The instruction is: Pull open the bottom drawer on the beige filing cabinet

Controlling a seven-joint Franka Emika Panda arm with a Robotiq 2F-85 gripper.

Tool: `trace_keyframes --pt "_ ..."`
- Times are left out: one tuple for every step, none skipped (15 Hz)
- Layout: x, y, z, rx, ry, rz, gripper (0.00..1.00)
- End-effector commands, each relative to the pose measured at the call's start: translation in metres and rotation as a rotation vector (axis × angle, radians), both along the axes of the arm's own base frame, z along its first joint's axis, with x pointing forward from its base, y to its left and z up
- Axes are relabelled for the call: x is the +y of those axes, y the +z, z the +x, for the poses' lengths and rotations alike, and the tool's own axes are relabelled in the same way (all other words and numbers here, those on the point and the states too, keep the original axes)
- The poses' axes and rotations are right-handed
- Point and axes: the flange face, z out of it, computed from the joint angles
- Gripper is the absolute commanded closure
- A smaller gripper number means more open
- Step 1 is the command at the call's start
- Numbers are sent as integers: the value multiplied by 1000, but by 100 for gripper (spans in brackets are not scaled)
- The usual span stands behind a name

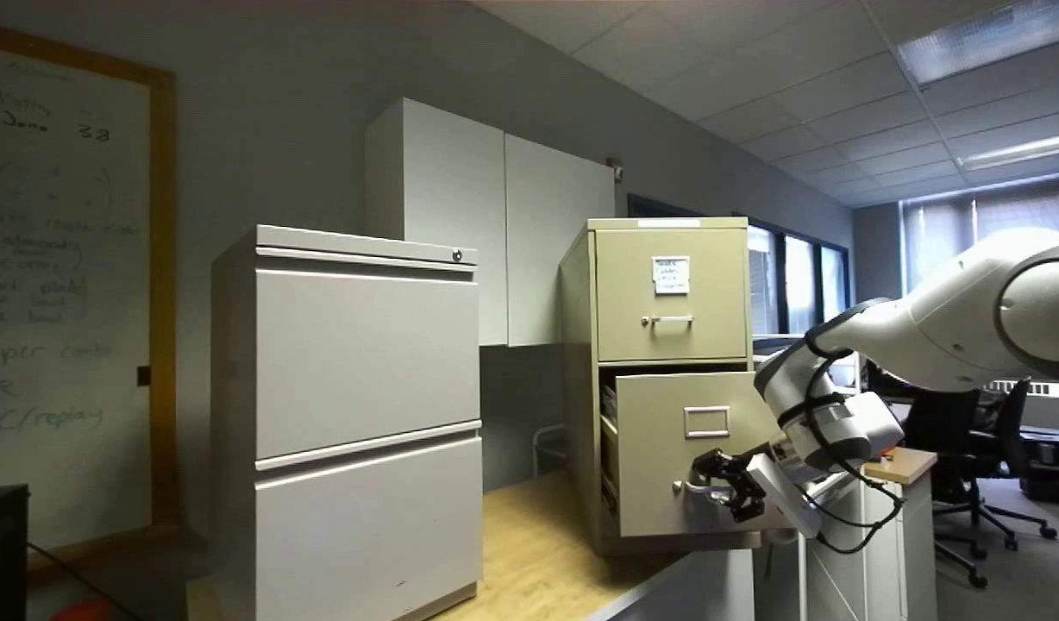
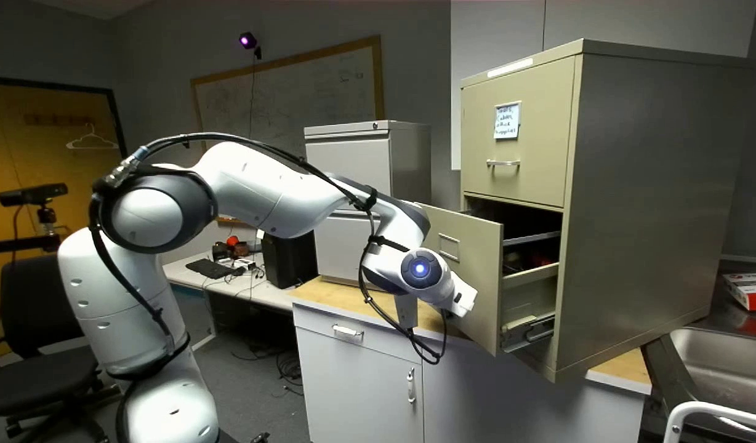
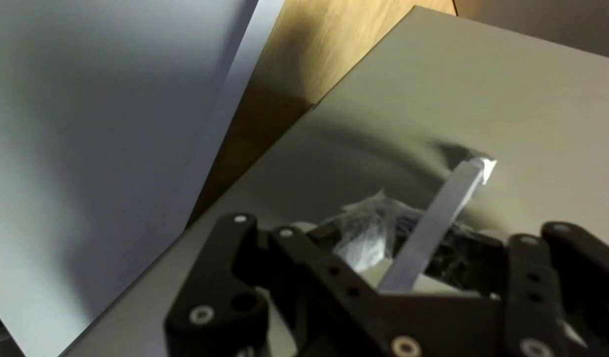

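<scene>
The beige filing cabinet stands on a counter and also shows in an exterior view. Its bottom drawer is pulled partly out in both exterior views; its front stands forward of the cabinet and its inside shows. The upper drawer with the white paper is shut. My gripper is at the bottom drawer's metal handle. In the wrist view the taped fingertips lie against both sides of the handle bar. In an exterior view the arm hides the fingers.
A pale grey two-drawer cabinet stands beside the beige one on the wooden counter. White base cupboards are below. A sink lies beside the beige cabinet. Black cables hang from my wrist.
</scene>
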Motion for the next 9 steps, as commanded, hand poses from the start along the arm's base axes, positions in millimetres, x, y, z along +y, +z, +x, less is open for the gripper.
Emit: trace_keyframes --pt "45 -36 -36 66 51 31 91" --pt "48 -36 -40 67 51 34 91" --pt "50 -36 -44 67 50 36 91" --pt "52 -35 -48 66 48 37 91" --pt "52 -35 -51 66 45 36 91" --pt "53 -34 -53 64 43 37 91" --pt "54 -33 -56 64 40 36 91" --pt "55 -32 -57 63 37 34 91" --pt "55 -31 -59 61 32 32 91"
